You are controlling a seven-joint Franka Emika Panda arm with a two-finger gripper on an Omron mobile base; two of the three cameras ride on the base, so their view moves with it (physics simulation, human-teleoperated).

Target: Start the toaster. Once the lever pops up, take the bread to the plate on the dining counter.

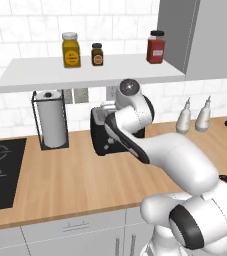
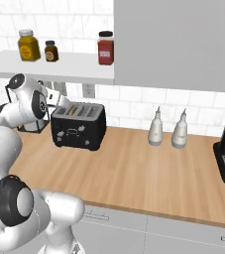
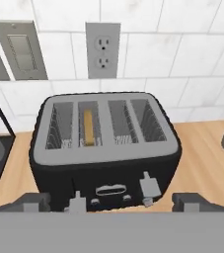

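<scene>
hand view has my gripper [image 3: 111,201] hanging above and in front of the toaster [image 3: 103,143], looking down its front face, my two fingertips [image 3: 34,201] spread wide at the bottom edge with nothing between them. between the tips sit the toaster's front fittings: a left lever [image 3: 77,201] sitting low and a right lever [image 3: 149,187] standing a little higher. the bread [image 3: 88,127] is down in the second slot from the left, a tan edge showing among the wires.

judging by that low left lever, i take the toaster as started or just about, though i can't be sure it has latched. the step now is to wait for the pop, then lift the bread. to do that well i should rise clear of the front, come over the second slot, and turn the hand so the fingers straddle the slice across its thin faces, not its long edge. the slot is narrow, so the tips must go in straight and shallow, without catching the wire guides. i'd pull straight up before swinging away.

farther out, an outlet [image 3: 102,49] sits on the tiled wall behind. right base view shows two white bottles [image 2: 156,126] well to the toaster's side, out of my path. left base view shows the paper towel holder [image 1: 50,120] on its other side.
</scene>
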